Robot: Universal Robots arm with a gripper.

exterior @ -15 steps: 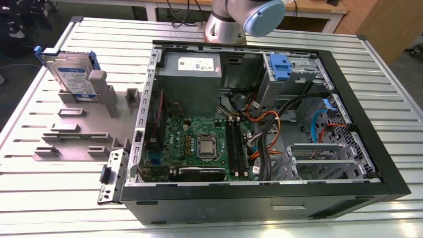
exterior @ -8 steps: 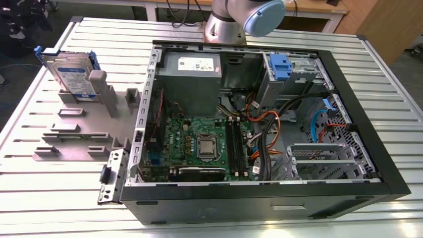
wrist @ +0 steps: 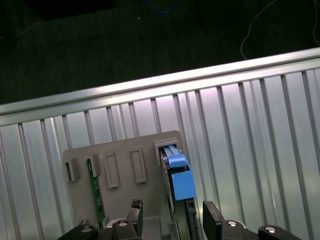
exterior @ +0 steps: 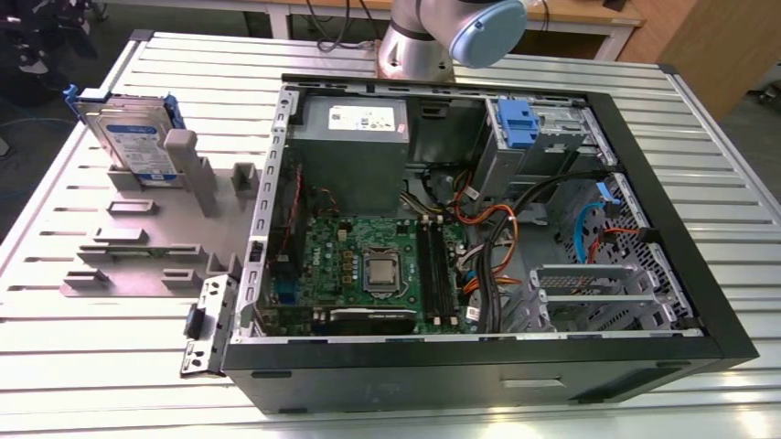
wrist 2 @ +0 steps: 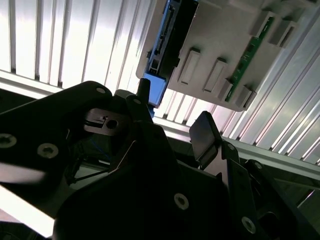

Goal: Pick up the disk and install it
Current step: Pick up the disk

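While the tool (wrist: 173, 216) is held open above the disk (wrist: 181, 182), its frame may be clipped if misaligned.

Even overhead light glares white off the ribbed table (wrist 2: 75, 45), leaving the claw (wrist 2: 175, 107) a dark silhouette.

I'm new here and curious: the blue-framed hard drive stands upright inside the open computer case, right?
Not inside. The exterior view shows the disk standing upright in a grey holder on the slatted table, outside the open computer case.
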